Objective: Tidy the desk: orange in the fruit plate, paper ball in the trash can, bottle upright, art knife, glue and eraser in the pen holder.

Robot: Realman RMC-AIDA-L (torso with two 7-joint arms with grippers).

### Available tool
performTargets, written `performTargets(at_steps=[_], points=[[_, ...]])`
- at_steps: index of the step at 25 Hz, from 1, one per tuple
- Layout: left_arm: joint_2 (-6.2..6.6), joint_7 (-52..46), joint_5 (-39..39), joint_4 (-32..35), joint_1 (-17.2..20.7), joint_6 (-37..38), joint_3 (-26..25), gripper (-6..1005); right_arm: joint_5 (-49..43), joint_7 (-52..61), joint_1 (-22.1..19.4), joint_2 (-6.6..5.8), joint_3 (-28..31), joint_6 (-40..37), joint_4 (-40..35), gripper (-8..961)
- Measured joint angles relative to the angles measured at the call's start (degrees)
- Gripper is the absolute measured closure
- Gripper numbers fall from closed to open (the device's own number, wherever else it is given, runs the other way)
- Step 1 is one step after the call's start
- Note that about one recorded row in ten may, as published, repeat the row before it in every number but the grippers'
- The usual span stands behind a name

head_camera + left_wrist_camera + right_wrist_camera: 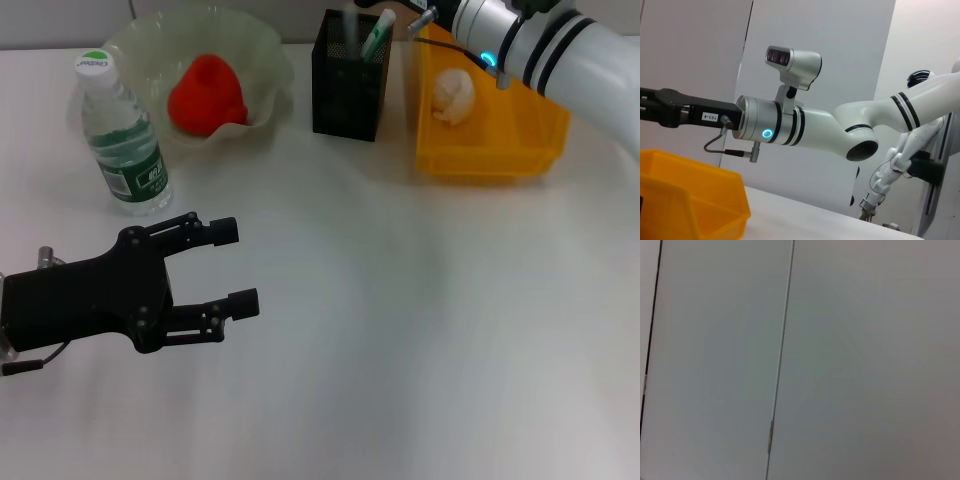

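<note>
The bottle (122, 135) stands far left, light and slippery; grip its label. The left hand (232, 266), fingers apart, hovers near; the right hand's state I cannot tell.

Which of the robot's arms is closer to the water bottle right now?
Left. Its end effector hangs just in front of the bottle; the right arm reaches over the yellow bin, far across the desk.

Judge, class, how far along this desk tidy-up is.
Apparently done: the orange lies in the fruit plate, the paper ball in the trash can, the bottle stands upright, and items stand in the pen holder. The open left gripper holds nothing. No loose items remain visible.
</note>
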Motion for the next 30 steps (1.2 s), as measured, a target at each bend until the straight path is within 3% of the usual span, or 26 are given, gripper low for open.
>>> performTargets(at_steps=[9,14,17,21,26,30], points=[[-0.01,0.13,0.0,0.05,0.0,0.23,-0.01,139,0.27,2.51,-1.6,0.0,0.65,-3.53,-0.52,389],[-0.04,0.15,0.0,-0.19,-0.07,0.28,-0.01,139,-2.68,20.65,-11.14,-0.76,-1.56,-18.05,-8.35,219],[-0.38,-0.05,0.06,-0.59,-0.23,0.43,0.19,139,-12.06,32.68,-19.32,-1.97,-4.8,-28.81,-17.9,186],[-0.52,-0.24,0.34,-1.29,-0.36,0.29,0.24,138,-28.79,40.08,-26.07,-3.04,-4.16,-41.21,-24.55,187],[-0.55,0.51,3.39,-3.76,-0.88,-2.23,0.56,138,-47.58,40.14,-29.41,-3.08,3.06,-46.57,-23.68,187],[-0.77,1.2,5.29,-4.9,-1.11,-3.58,0.59,138,-51.09,38.2,-29.73,-2.75,3.61,-45.04,-22.52,187]])
